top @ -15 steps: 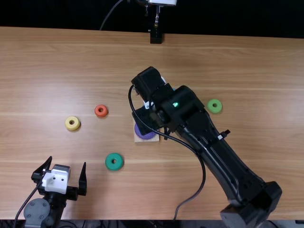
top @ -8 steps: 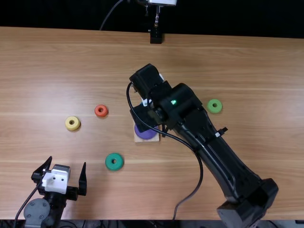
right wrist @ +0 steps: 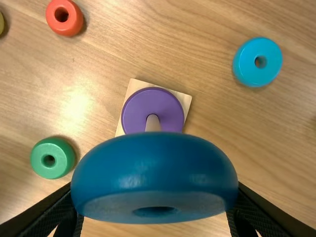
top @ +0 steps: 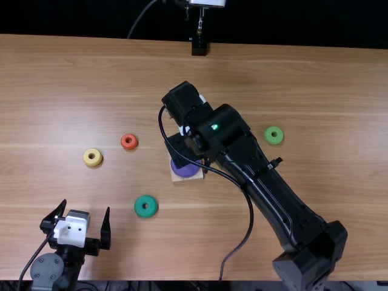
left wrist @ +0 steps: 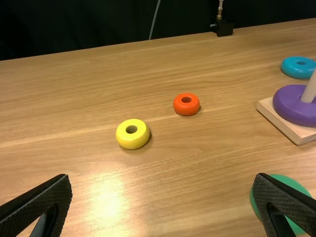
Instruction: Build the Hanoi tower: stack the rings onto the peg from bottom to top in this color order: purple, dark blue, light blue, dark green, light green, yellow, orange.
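Purple ring (right wrist: 165,106) is seated, dark blue ring (right wrist: 155,165) is clamped in right gripper (right wrist: 155,195), left gripper (left wrist: 164,177) is spread, light blue ring (right wrist: 248,65) through orange ring (right wrist: 73,22) unstacked.

We count seven rings in all: one purple ring (right wrist: 168,106), one dark blue ring (right wrist: 158,165), one light blue ring (right wrist: 247,61), one dark green ring (top: 139,209), one light green ring (top: 268,139), one yellow ring (left wrist: 131,141) and one orange ring (left wrist: 186,108). We also count one peg (right wrist: 153,124), one square base (left wrist: 284,122) and one worktop (top: 60,121). We find two pincers, one left pincer (top: 86,207) and one right pincer (top: 183,150), and two robot arms, one left arm (top: 48,270) and one right arm (top: 267,188).
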Robot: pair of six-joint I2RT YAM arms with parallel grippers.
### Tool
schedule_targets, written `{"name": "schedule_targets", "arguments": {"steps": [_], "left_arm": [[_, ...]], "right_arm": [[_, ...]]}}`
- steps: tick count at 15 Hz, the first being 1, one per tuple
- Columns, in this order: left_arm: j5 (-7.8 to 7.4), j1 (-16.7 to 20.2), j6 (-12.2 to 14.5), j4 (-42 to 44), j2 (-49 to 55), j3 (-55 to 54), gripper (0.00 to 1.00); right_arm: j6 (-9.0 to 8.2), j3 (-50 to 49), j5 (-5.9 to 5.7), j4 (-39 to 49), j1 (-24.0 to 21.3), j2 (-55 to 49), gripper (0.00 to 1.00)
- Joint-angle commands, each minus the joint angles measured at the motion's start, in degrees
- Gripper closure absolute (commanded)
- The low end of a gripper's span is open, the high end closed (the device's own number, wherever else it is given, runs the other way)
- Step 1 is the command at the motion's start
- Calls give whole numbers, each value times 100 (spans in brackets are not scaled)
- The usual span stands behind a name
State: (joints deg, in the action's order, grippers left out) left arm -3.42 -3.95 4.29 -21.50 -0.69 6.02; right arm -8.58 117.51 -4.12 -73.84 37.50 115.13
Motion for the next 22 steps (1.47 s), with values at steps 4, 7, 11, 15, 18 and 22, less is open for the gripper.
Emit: {"name": "schedule_targets", "arguments": {"steps": [4,7,11,15,18,22], "left_arm": [[-90,61,77,-466,69,-602,0],[-90,61,77,-455,69,-602,0],[-90,61,77,-455,69,-602,0],[-90,61,77,-455,69,-602,0],[-90,61,77,-455,69,-602,0],[-90,61,77,-455,69,-602,0]], "right_arm": [[373,492,-10,-15,21,141,100],[404,712,-20,-68,12,141,100],[605,606,-10,-173,30,159,100],[731,588,-10,-163,30,273,100],[1048,562,-10,-173,30,431,100],[1058,562,-10,-173,21,449,100]]}}
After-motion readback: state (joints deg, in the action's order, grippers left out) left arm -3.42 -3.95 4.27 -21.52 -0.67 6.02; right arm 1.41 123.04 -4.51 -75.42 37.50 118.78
